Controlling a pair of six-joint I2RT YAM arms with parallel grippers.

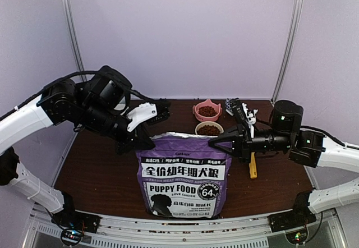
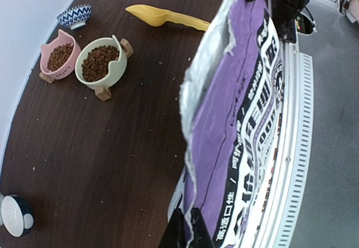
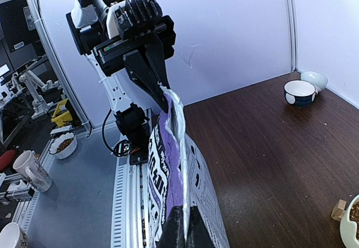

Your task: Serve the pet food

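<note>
Your left gripper point(image 1: 149, 145) was clenched on the top left corner of the purple pet-food bag point(image 1: 182, 180), a tall plastic pouch with a white label and a dog picture. In the left wrist view the bag's thin edge ran up between the closed black fingers point(image 2: 178, 231). Your right gripper point(image 1: 213, 143) was likewise clamped on the top right corner, with the bag's edge pinched between its fingertips point(image 3: 193, 228) in the right wrist view. The two grippers faced each other across the bag's mouth, where the silver inner lining showed along the ragged top edge.

The bag stood upright on the dark-brown wooden table point(image 1: 101, 169), close to its near edge and between your two arms. Loose pet food point(image 1: 209, 130), small dark-brown kibble, lay heaped in two bowls just behind the bag: a cream cat-eared bowl point(image 2: 115, 77) on small wooden feet, and a pink cat-eared bowl point(image 2: 44, 54) touching it on the far side. A few stray pellets were scattered on the table around them.

A yellow plastic scoop point(image 1: 253, 166) lay flat on the table to the right of the bag, under your right arm. A small blue-and-white patterned bowl point(image 2: 74, 15) sat beyond the pink one, and a dark-blue and white bowl point(image 2: 15, 215) stood well apart at the table's left side.
</note>
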